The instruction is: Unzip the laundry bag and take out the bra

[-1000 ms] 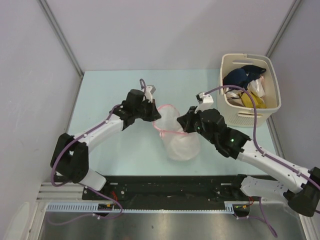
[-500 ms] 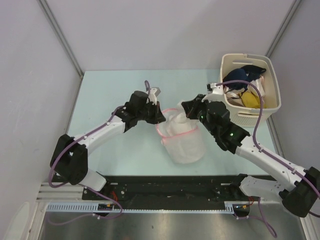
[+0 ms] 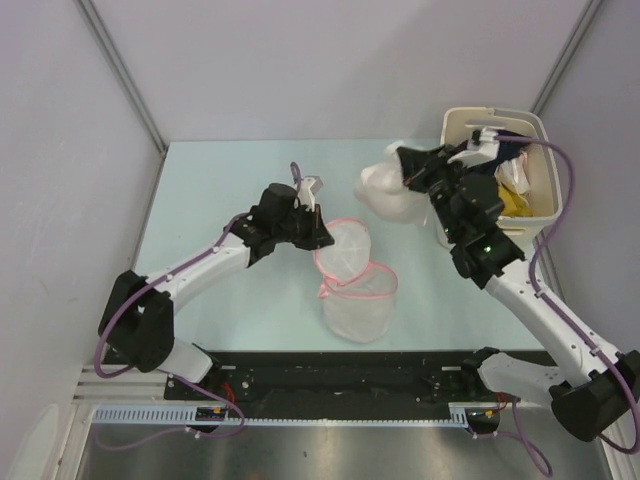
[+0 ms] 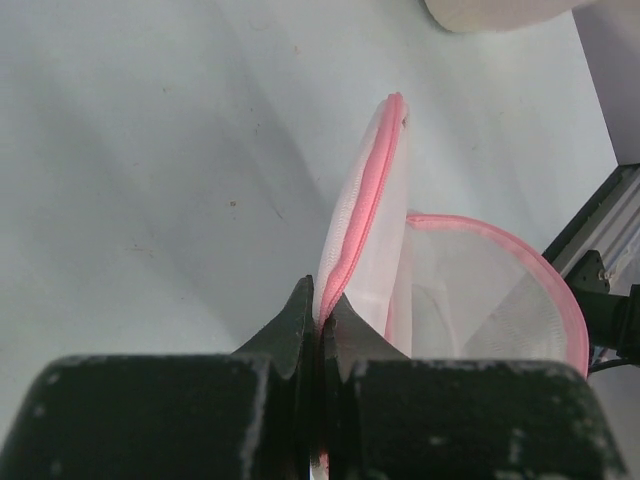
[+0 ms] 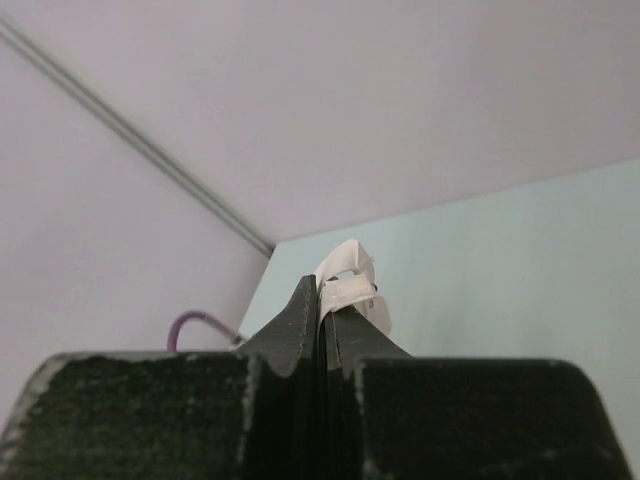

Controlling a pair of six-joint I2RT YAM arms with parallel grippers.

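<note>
A pale green desk [image 3: 220, 180] is viewed from above; the left jaws are pressed onto the pink rim of the unzipped laundry bag [image 3: 355, 305], which is spread just beyond them; the white bra [image 3: 385, 195] is pinched by the right jaws and bunched beneath them, beside a cream basket [image 3: 550, 190]; in the left wrist view the rim is clamped at the tips; in the right wrist view a white strap [image 5: 348, 280] is nipped between closed jaws.

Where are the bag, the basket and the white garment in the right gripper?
bag [image 3: 357, 310], top view, on its mesh side wall.
basket [image 3: 515, 113], top view, on its far rim.
white garment [image 3: 385, 190], top view, on its bunched middle.
</note>
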